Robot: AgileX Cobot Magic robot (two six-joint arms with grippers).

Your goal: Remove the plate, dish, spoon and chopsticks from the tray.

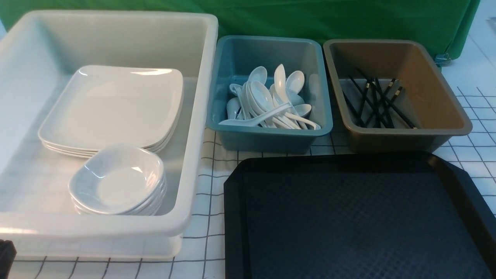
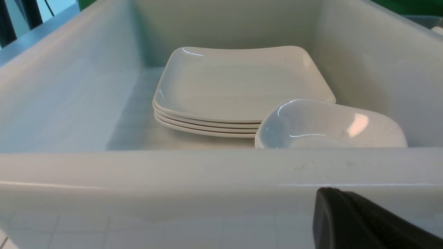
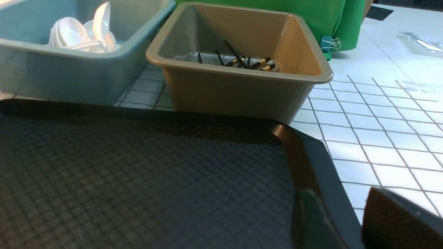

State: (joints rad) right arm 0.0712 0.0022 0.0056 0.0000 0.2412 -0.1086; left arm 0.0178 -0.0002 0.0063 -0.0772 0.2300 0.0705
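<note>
From where I stand, the job looks finished. Beyond the closed, empty left gripper, the plate tops its stack in the white tub beside the dishes. Spoons fill the teal tub, chopsticks the brown tub. Before the half-parted, empty right gripper, the tray lies bare.

Green cloth backdrop behind a white tabletop with dark grid lines.
</note>
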